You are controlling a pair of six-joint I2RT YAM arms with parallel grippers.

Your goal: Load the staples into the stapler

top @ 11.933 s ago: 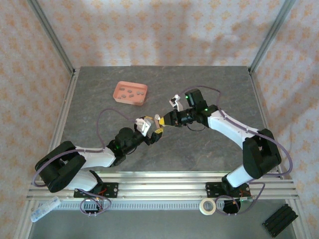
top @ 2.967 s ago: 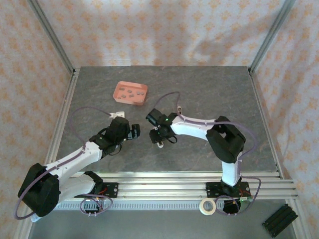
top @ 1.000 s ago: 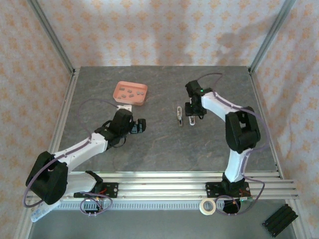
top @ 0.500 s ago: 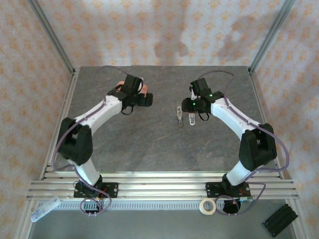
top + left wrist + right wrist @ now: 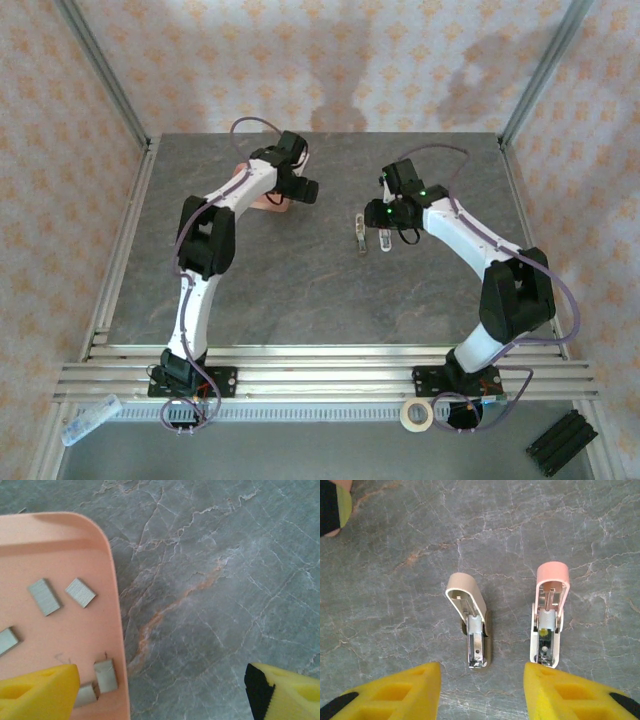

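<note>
The salmon-pink tray fills the left of the left wrist view, with several grey staples lying flat in it. My left gripper hangs open over the tray's right rim, one fingertip above the tray and the other above bare table. In the top view it covers most of the tray. Two small staplers lie flipped open side by side: a beige stapler and a pink-and-white one. My right gripper is open just short of them, holding nothing.
The grey marbled table is walled by aluminium frame posts at its edges. A roll of tape and a black block lie outside, beyond the near rail. The staplers lie mid-table, right of the tray.
The left arm has swung from the table's left middle up to the tray and shifted right over its rim. The right gripper stays behind the two staplers.
</note>
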